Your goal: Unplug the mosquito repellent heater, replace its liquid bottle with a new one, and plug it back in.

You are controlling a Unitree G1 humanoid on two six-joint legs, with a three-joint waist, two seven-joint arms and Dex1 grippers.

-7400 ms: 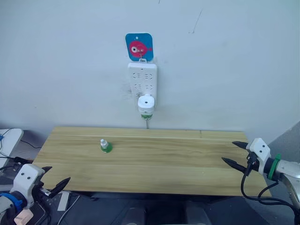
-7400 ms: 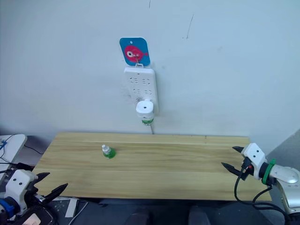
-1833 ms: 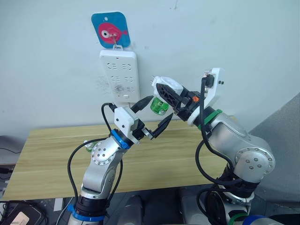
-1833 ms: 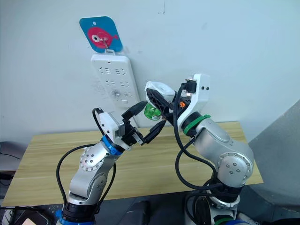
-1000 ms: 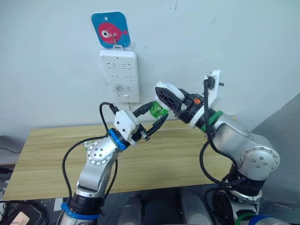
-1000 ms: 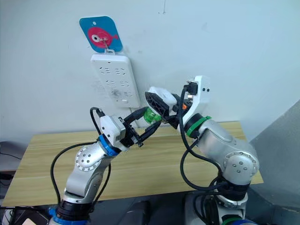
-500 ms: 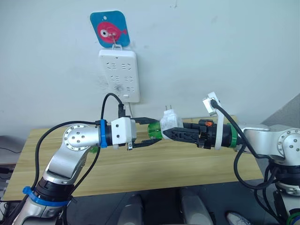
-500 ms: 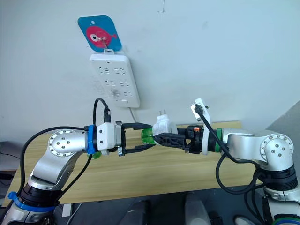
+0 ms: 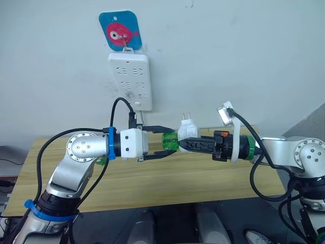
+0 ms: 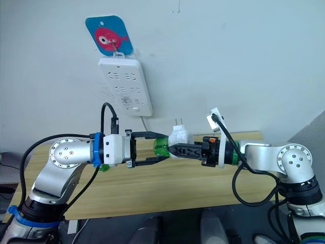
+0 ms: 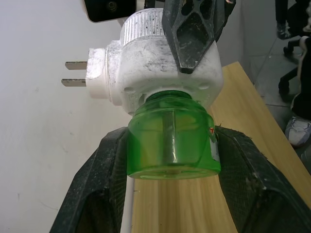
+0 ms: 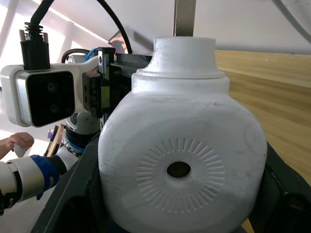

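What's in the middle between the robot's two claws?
The white heater with its green bottle. The right gripper clamps the heater; the left gripper has its fingers around the bottle, seen in the eye views.

open tabletop [image 9: 152, 178] below, power strip [image 9: 130, 81] behind

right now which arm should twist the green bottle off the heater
Left. Its pincer already has its fingers on either side of the green bottle, while the right pincer is clamped on the mosquito repellent heater and can hold it steady, prongs up, above the table.
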